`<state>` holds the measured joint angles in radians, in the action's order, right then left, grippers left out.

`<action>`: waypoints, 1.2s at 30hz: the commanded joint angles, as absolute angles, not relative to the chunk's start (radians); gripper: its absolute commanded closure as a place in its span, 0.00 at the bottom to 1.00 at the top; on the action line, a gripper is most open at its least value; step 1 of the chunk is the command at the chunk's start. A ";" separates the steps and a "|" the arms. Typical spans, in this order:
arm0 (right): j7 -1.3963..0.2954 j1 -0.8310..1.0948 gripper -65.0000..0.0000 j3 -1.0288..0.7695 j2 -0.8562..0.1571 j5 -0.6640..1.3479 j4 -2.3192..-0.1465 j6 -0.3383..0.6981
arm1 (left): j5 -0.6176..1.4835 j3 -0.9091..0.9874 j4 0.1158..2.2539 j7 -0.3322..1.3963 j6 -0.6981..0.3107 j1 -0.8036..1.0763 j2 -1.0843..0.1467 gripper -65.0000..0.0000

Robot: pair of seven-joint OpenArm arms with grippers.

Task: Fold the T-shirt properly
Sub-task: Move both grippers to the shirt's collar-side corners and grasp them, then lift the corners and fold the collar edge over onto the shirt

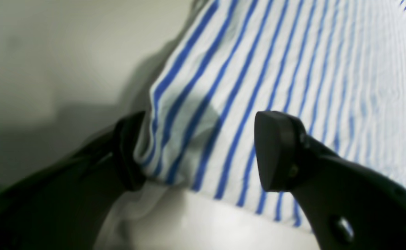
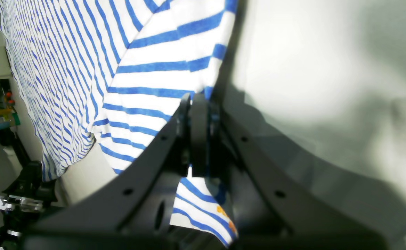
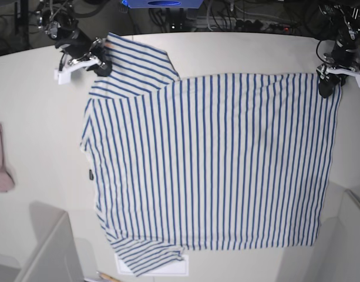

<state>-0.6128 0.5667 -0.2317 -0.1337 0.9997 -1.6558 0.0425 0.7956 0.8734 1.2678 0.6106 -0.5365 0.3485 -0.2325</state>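
Observation:
The T-shirt (image 3: 215, 158), white with thin blue stripes, lies spread flat on the white table (image 3: 238, 53). A small dark tag (image 3: 90, 173) sits on its left edge. In the base view my right gripper (image 3: 102, 66) is at the far left sleeve. The right wrist view shows this gripper (image 2: 196, 104) shut on the sleeve's edge, with the orange mark (image 2: 224, 211) on the cloth just below. My left gripper (image 3: 328, 87) is at the far right hem corner. In the left wrist view it (image 1: 203, 149) is open, its fingers (image 1: 279, 149) straddling the corner of the shirt (image 1: 258, 69).
A small pinkish cloth (image 3: 0, 158) lies at the table's left edge. Grey bins stand at the near left (image 3: 50, 252) and near right (image 3: 350, 235). A white sheet (image 3: 150, 267) shows under the near sleeve. Cables and gear line the far edge.

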 commanded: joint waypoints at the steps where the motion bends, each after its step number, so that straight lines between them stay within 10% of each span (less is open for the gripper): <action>1: -0.664 0.588 1.00 -0.232 -0.137 0.943 -1.649 -0.004 | 0.763 0.874 1.257 0.662 -0.526 0.351 -0.236 0.33; 9: -0.664 0.587 1.00 -0.232 -0.139 0.943 -1.647 -0.004 | 0.760 0.874 1.248 0.661 -0.526 0.340 -0.239 0.39; 15: -0.664 0.587 1.00 -0.234 -0.139 0.943 -1.647 -0.004 | 0.759 0.866 1.256 0.662 -0.526 0.337 -0.243 1.00; 36: -0.665 0.727 1.00 -0.286 -0.131 0.943 -1.851 -0.004 | 0.601 0.874 1.466 0.661 -0.532 0.496 -0.248 1.00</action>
<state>-0.6750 0.7204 -0.2832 -0.1249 0.9356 -1.8324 -0.0097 0.5919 0.8639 1.4502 0.6708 -0.5282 0.4850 -0.2321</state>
